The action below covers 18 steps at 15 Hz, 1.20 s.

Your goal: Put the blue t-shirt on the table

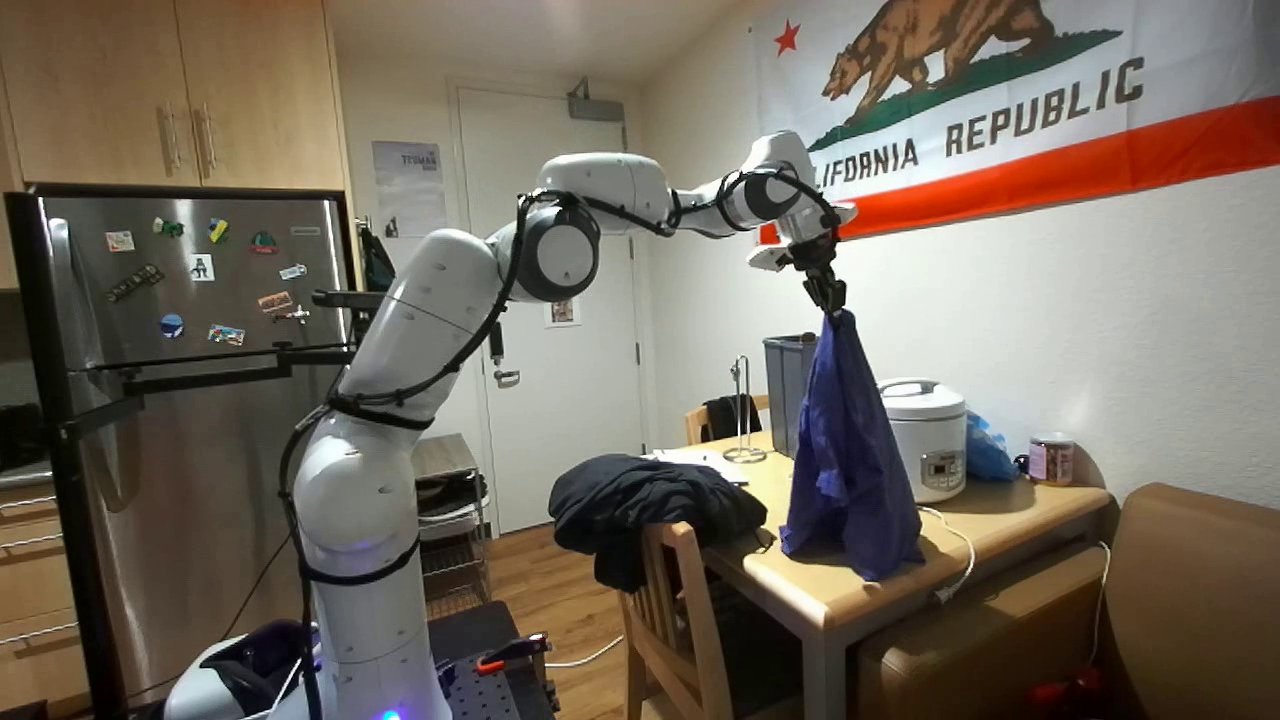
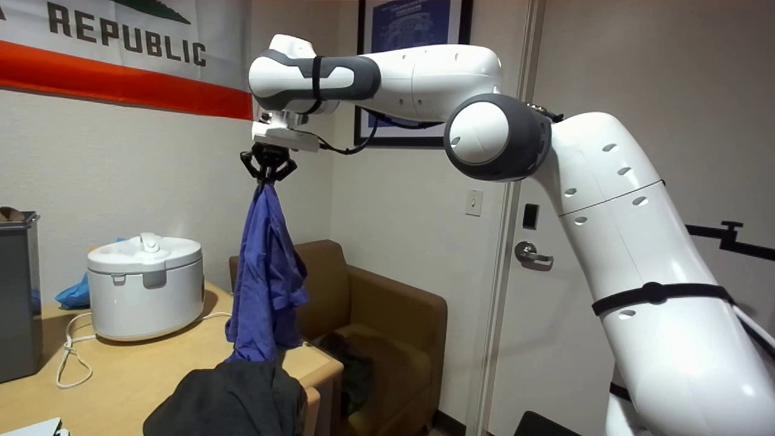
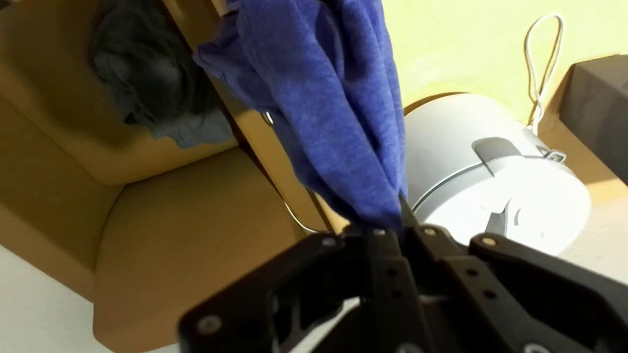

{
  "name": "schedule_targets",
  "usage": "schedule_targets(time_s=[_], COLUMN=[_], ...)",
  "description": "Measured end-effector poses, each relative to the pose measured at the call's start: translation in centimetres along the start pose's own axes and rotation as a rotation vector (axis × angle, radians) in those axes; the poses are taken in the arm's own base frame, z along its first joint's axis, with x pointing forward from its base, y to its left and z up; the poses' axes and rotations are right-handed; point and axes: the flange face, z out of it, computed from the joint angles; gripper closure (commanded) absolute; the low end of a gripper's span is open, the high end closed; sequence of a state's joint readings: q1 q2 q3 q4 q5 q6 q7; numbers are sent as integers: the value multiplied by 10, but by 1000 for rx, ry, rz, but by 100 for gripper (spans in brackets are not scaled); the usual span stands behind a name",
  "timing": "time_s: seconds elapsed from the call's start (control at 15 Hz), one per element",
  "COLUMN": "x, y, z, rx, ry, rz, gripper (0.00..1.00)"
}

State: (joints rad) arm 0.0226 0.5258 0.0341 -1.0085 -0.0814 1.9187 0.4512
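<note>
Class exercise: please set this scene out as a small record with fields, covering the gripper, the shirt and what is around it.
Held item: blue t-shirt, hanging down
Held by: gripper, closed on its upper end
Lower edge touching table: cannot tell
On table: white rice cooker, gray bin
Over wooden chair: dark garment
On brown armchair: dark cloth
Task status: not yet released

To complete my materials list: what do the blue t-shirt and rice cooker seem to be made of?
Blue t-shirt: soft matte fabric, perhaps cotton knit; drapes in folds and looks mottled close up. Rice cooker: probably smooth, slightly glossy white plastic, judging by its even sheen.
</note>
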Motion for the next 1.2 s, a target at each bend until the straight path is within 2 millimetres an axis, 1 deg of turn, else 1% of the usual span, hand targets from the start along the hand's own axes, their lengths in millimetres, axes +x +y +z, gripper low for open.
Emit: schedule_targets(time_s=[0.2,0.67,0.73,0.87,0.93,1.2], x=[-6,-18,-19,-20,-20,-20], y=[-7,-8,-8,-8,-8,-8], z=[12,40,42,45,46,50], rx=[23,49,46,44,43,39], ry=[-40,-171,-180,-183,-184,-183], rz=[2,28,28,27,27,25], gripper=[99,99,94,94,99,99])
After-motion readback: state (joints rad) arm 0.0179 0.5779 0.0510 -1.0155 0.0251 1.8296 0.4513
